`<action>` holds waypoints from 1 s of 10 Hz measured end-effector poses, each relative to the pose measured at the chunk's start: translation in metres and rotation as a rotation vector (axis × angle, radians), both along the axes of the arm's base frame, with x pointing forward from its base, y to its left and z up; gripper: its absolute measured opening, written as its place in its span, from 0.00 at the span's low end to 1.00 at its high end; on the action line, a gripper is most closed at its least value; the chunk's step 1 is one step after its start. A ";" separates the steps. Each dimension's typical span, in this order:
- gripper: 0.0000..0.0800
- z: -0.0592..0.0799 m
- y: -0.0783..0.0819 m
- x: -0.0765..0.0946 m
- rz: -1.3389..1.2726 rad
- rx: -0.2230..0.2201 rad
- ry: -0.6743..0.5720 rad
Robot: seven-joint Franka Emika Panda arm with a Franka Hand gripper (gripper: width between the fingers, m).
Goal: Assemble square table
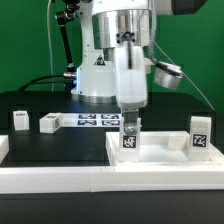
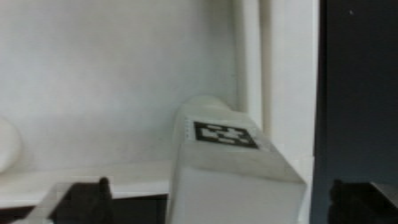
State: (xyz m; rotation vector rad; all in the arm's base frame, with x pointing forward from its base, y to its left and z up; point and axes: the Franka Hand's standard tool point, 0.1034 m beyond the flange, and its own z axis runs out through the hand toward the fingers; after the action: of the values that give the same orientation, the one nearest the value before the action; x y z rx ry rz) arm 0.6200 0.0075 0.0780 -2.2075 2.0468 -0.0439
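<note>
Four white legs show, and we place them by the square tabletop (image 1: 170, 158). The first leg (image 1: 130, 140) stands upright on it, near its edge toward the exterior view's left. A second leg (image 1: 200, 135) stands on its opposite side. A third leg (image 1: 20, 120) and a fourth leg (image 1: 48, 123) sit off it on the black table (image 1: 60, 145). The gripper (image 1: 130, 127) straddles the first leg with jaws apart, and we see a gap between its fingers (image 2: 80, 198) and that leg.
</note>
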 end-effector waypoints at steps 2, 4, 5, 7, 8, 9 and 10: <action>0.80 0.000 0.001 0.001 0.133 -0.018 -0.022; 0.81 0.000 0.000 0.001 0.236 -0.030 -0.029; 0.81 0.000 0.000 0.001 0.305 -0.039 -0.034; 0.81 0.000 0.004 0.000 0.303 -0.036 -0.033; 0.81 0.002 0.009 -0.006 0.291 -0.030 -0.028; 0.81 0.003 0.016 -0.014 0.263 -0.021 -0.018; 0.81 0.004 0.023 -0.021 0.264 -0.020 -0.013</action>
State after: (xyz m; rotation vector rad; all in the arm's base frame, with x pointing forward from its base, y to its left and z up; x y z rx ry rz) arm 0.5991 0.0305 0.0816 -2.4620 1.7379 -0.0516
